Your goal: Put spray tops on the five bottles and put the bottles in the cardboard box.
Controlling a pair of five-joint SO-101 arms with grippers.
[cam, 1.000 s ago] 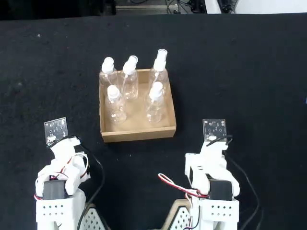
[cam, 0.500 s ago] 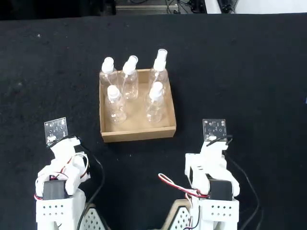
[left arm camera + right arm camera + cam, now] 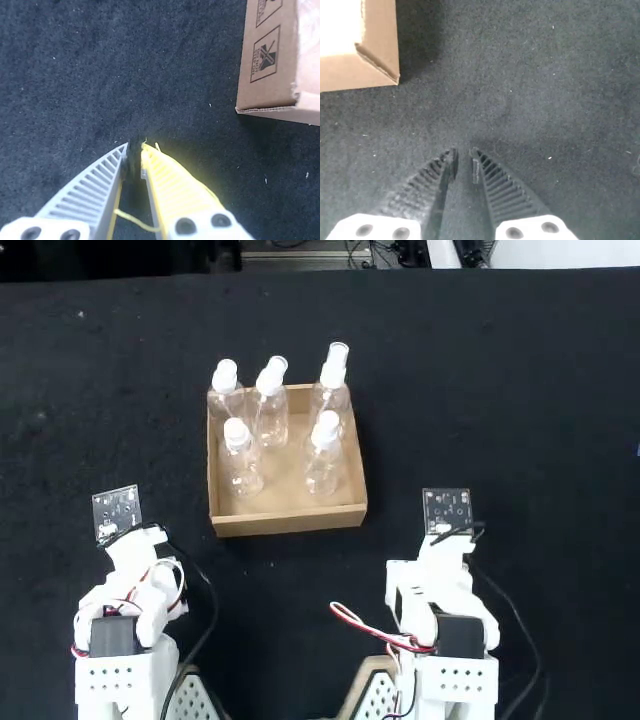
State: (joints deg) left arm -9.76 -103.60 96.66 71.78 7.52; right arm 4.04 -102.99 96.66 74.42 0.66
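Black worktop [image 3: 520,390]. Nearest: left arm [image 3: 130,580], right arm [image 3: 445,580] folded low, well short of box. Left jaws together, right jaws all but together, both empty. Beyond: cardboard box [image 3: 290,518], five bottles [image 3: 242,465] upright inside, spray tops [image 3: 236,433] on. Risk: tall bottles, shallow walls; any knock to box likely topples them.

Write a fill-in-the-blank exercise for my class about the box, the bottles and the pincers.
The box holds ___ bottles. Each bottle wears a white spray ___. The left pincer and the right pincer each grip ___. The table is coloured ___.
Missing words: five; top; nothing; black.
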